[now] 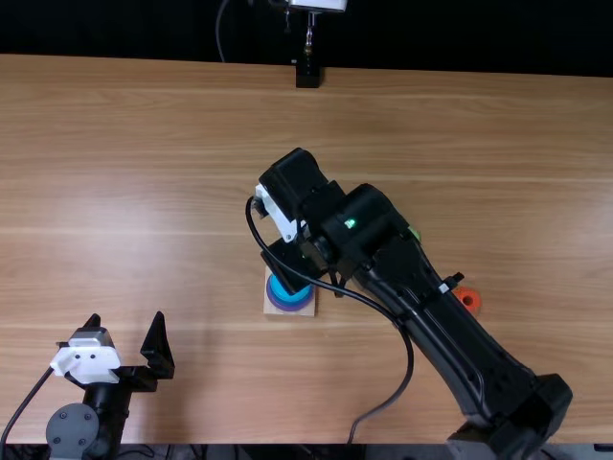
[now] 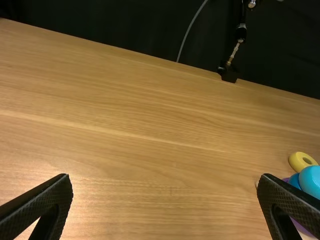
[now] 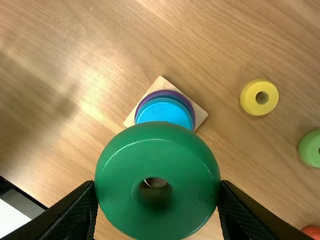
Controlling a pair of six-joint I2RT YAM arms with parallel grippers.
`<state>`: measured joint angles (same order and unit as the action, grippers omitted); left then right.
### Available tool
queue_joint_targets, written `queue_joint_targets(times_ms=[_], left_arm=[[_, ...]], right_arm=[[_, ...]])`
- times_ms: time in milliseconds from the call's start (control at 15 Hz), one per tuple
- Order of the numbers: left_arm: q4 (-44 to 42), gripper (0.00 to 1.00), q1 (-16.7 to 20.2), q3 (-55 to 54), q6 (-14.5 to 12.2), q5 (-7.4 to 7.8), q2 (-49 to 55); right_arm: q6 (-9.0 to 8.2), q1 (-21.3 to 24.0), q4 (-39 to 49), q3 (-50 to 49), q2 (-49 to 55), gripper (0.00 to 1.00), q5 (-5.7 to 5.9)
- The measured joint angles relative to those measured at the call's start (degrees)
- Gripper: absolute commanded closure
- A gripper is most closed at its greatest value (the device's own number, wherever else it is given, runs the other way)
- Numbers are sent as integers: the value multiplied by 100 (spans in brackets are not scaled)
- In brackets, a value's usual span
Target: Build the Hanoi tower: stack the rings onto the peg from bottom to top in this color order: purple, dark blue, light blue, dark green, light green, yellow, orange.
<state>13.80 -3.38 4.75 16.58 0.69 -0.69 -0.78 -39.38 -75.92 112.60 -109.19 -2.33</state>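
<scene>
One glossy, thick green ring (image 3: 122,172) with a round central hole is pinched in the right gripper (image 1: 290,266); the left gripper (image 1: 126,321) stands wide.

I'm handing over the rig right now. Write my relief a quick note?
Right gripper: jaws shut on the dark green ring, held up near the stack.
Left gripper: jaws open, empty, at the table's near left.
Done: purple, dark blue and light blue rings, stacked on the base.
Left: place dark green, then light green, yellow and orange, all three loose on the table.
</scene>
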Motion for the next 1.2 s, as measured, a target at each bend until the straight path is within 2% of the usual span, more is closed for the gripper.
queue_joint_targets(times_ms=[133, 200, 333, 733, 1000, 1067, 1200], left_arm=[[2, 0, 0, 0, -2, 0, 0], [-2, 0, 0, 0, 0, -2, 0], [-4, 0, 0, 0, 0, -2, 2], [0, 0, 0, 0, -2, 2, 2], [-2, 0, 0, 0, -2, 0, 0], [0, 0, 0, 0, -2, 0, 2], [-2, 0, 0, 0, -2, 2, 2]], right_arm=[[-2, -2, 0, 0, -31, 100, -7], [-4, -2, 0, 0, -33, 84, -2], [-35, -2, -17, 0, -33, 0, 0], [-61, -2, -24, 63, -37, 0, -2], [-52, 24, 828, 444, -37, 0, -2], [-37, 96, 1032, 444, -37, 0, -17], [2, 555, 1246, 433, -37, 0, -24]])
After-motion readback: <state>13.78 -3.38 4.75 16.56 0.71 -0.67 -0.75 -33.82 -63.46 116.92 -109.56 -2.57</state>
